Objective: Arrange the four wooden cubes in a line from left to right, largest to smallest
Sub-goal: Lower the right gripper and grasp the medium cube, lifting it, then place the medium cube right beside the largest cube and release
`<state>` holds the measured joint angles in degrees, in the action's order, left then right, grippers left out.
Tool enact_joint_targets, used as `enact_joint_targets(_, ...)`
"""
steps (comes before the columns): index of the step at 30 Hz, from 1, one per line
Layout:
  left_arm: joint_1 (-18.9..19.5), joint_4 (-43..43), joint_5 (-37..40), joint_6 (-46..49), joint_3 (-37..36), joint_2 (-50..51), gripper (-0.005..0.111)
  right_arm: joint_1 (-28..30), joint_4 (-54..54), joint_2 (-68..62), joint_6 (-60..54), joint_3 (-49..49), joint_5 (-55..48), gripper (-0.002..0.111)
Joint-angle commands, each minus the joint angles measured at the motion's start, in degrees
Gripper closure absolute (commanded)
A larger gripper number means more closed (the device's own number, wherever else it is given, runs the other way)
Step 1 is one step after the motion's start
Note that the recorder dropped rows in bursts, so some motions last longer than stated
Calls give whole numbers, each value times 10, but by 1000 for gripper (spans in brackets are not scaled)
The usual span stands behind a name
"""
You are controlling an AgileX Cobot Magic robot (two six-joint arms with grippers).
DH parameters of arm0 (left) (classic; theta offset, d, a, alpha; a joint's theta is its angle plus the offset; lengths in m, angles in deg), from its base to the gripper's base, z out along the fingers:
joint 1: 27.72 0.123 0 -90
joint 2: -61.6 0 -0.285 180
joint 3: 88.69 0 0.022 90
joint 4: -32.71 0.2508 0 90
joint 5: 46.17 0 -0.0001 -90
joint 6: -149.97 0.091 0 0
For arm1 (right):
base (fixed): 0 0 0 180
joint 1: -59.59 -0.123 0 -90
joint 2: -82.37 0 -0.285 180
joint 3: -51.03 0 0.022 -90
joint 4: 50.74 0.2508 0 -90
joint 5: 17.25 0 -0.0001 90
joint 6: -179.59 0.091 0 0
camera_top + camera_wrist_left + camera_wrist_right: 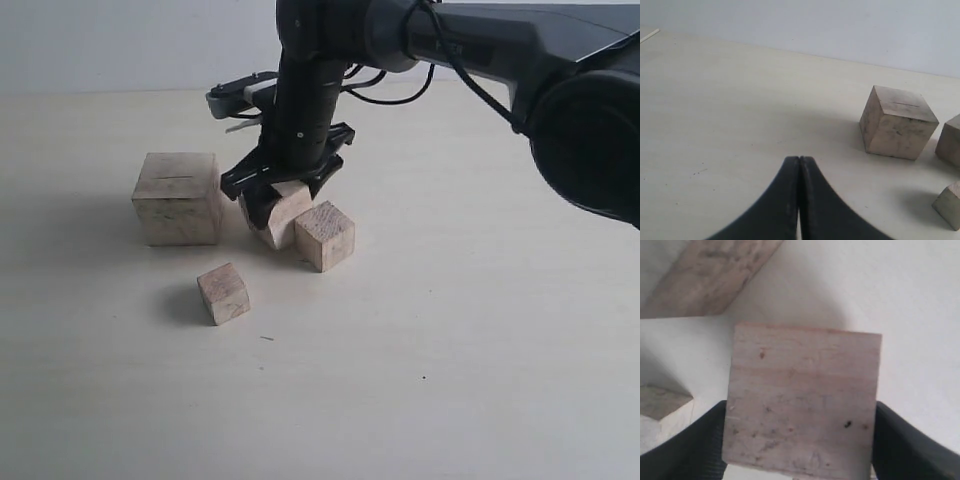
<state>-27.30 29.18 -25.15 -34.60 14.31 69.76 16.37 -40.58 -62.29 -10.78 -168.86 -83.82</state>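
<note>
The largest wooden cube (pixel 178 198), with a thin slit on top, stands at the left. Just to its right, my right gripper (pixel 281 199) is shut on the second-largest cube (pixel 284 220), which hangs tilted at table level. The third cube (pixel 325 236) sits close against it on the right. The smallest cube (pixel 224 293) lies alone in front. In the right wrist view the held cube (pixel 802 400) fills the space between the black fingers (pixel 695 445). My left gripper (pixel 799 160) is shut on nothing, away from the largest cube (pixel 897 122).
The pale tabletop (pixel 450 350) stretches to the front and right of the cubes. The black right arm (pixel 470 40) reaches in from the upper right. A corner of another cube (pixel 662 401) shows beside the held one in the right wrist view.
</note>
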Motion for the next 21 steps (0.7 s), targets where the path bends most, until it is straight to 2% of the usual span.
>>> enact_joint_targets(1,1,-3,-4,2,-2,-4,107,6,4,41,-136,0,6,108)
enact_joint_targets(8,1,-3,-4,2,-2,-4,107,34,30,57,-418,0,-10,108)
enact_joint_targets(13,1,-3,-4,2,-2,-4,107,37,50,57,-521,0,-27,108)
enact_joint_targets(18,1,-3,-4,2,-2,-4,107,53,161,52,-633,0,-13,108)
enact_joint_targets(21,1,-3,-4,2,-2,-4,107,67,177,45,-651,0,2,108)
